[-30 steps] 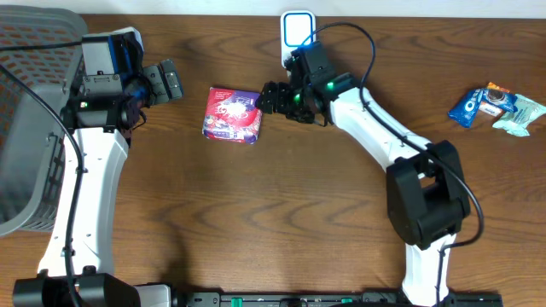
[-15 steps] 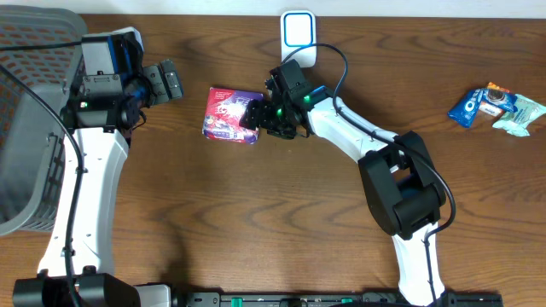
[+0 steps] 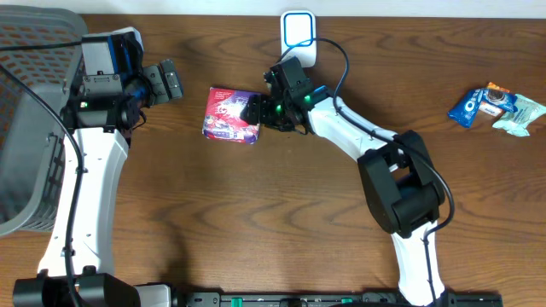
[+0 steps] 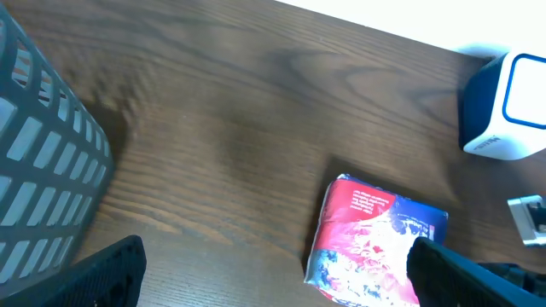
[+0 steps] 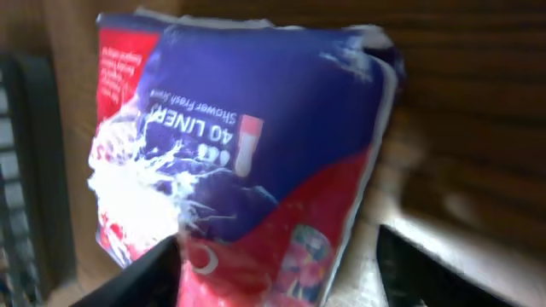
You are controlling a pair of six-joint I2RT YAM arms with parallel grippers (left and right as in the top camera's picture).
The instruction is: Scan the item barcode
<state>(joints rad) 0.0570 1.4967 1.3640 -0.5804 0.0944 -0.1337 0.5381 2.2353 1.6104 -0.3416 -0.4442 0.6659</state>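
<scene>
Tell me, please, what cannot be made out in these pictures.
- Barcode: none shows on the packet in any view; its underside faces the table.
- Grip of the right gripper: blurred in the right wrist view, covered overhead by the gripper's own body.
- Part of the scanner: cut off by the left wrist view's right edge.

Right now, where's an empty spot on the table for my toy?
The widest bare wood is the front middle of the table, between the left arm and right arm. Another patch lies between the right arm and the snack packets. It is crowded around the red and blue packet, right gripper and scanner.
</scene>
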